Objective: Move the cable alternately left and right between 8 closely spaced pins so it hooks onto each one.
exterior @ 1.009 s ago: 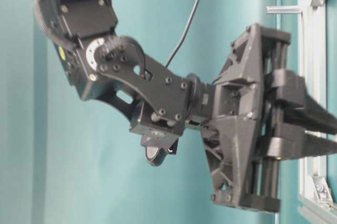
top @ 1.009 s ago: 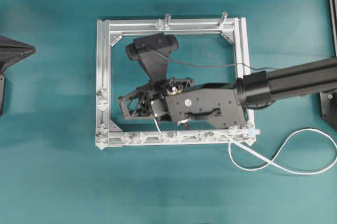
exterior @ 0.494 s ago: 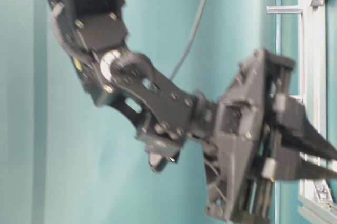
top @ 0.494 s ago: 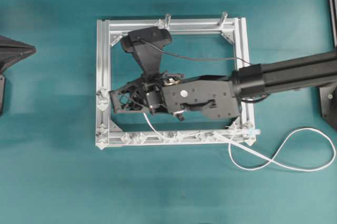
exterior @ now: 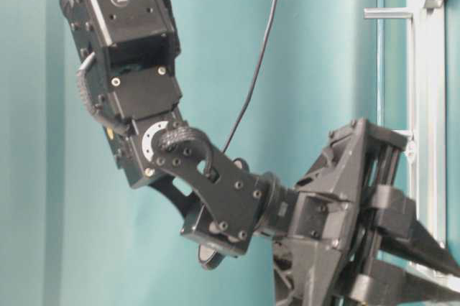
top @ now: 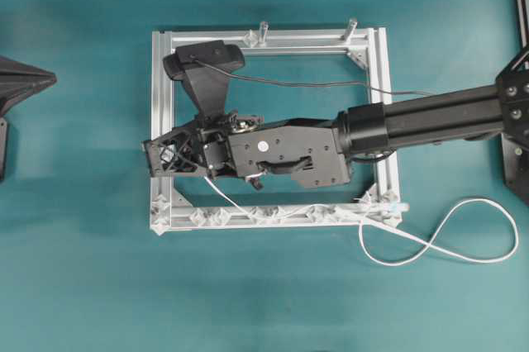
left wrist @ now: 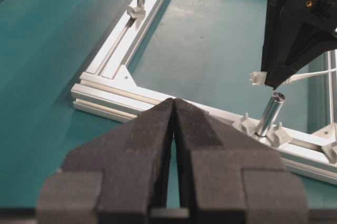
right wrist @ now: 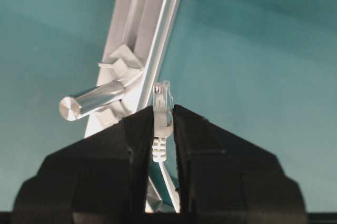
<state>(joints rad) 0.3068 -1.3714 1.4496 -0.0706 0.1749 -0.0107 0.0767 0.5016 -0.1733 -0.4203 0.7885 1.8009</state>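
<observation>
Alu frame (top: 162,104) lies flat on teal table (top: 83,269). R gripper (right wrist: 162,109) is clamped on cable (top: 430,253) plug, over frame's left rail. Cable is threaded along pins (top: 273,214), slack looped outside. L gripper (left wrist: 174,101) pressed together, empty.

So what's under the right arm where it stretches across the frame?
The cable emerges from beneath the right hand, which pinches its plug, and slants to the pins on the frame. The stretch beneath the arm is covered.

A teal table (top: 83,286) carries an aluminium frame (top: 162,104) and looped cable (top: 446,240).
</observation>
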